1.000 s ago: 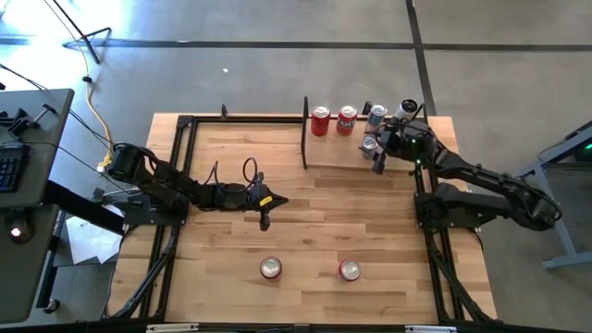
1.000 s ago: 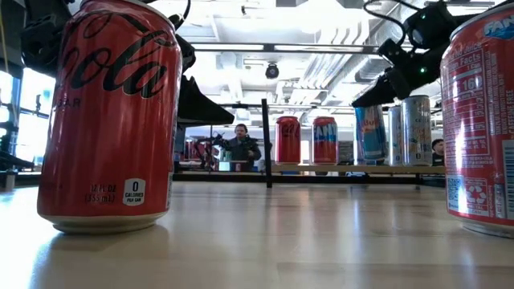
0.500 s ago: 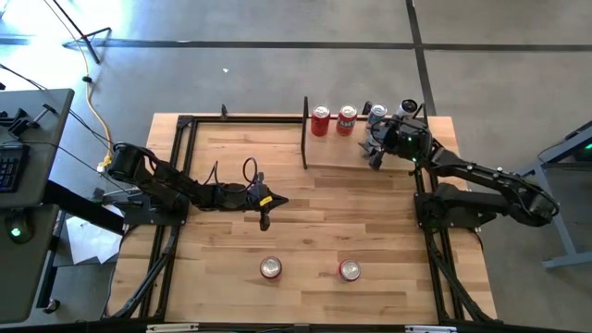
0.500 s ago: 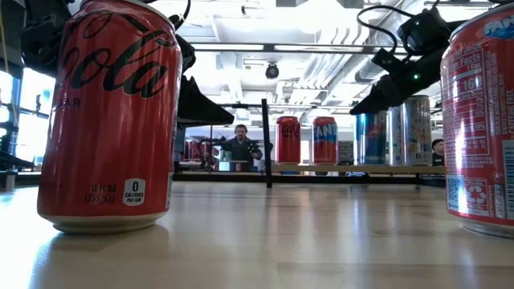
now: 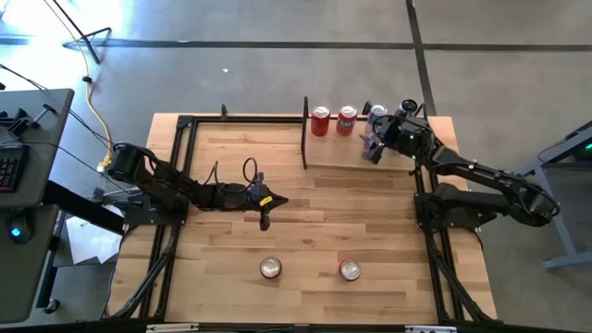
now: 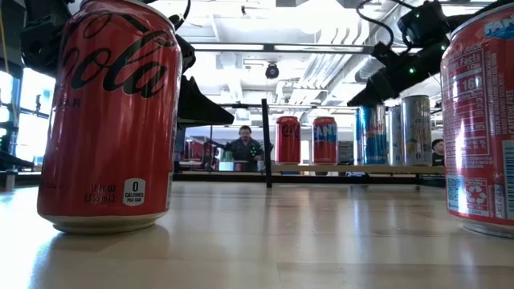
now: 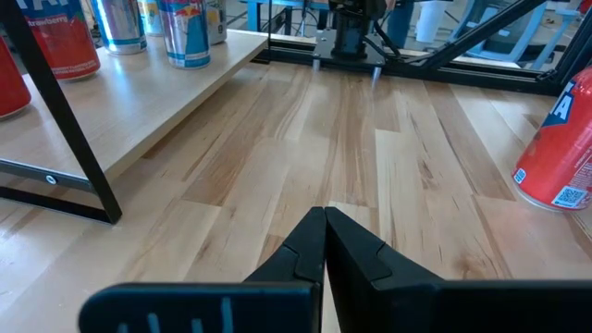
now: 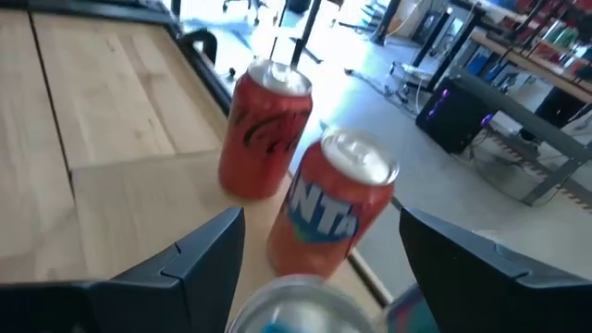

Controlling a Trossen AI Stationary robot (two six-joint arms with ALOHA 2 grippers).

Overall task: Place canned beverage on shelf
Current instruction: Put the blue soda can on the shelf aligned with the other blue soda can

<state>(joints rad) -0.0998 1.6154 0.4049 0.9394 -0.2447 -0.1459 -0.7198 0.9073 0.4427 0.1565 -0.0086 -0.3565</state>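
Note:
The shelf (image 5: 344,154) is a low light-wood ledge at the table's far right, with an upright black divider (image 5: 305,134) at its left end. A red cola can (image 5: 320,120), an orange soda can (image 5: 346,117) and several silver and blue cans (image 6: 393,135) stand upright on it. My right gripper (image 8: 324,250) is open over the shelf, its fingers on either side of and just above the silver top of a blue can (image 8: 291,301), which also shows in the low view (image 6: 369,135). My left gripper (image 7: 324,227) is shut and empty at mid-table (image 5: 265,217).
Two more cans stand upright near the table's near edge: a red cola can (image 5: 270,268) and an orange soda can (image 5: 349,269). A black metal frame (image 5: 185,125) edges the far left of the table. A person (image 6: 243,144) sits in the room beyond.
My right gripper has drifted a little toward the table's far edge, staying above the cans. The blue can at my right gripper has gone from tilted to upright; the other cans on the shelf have kept still.

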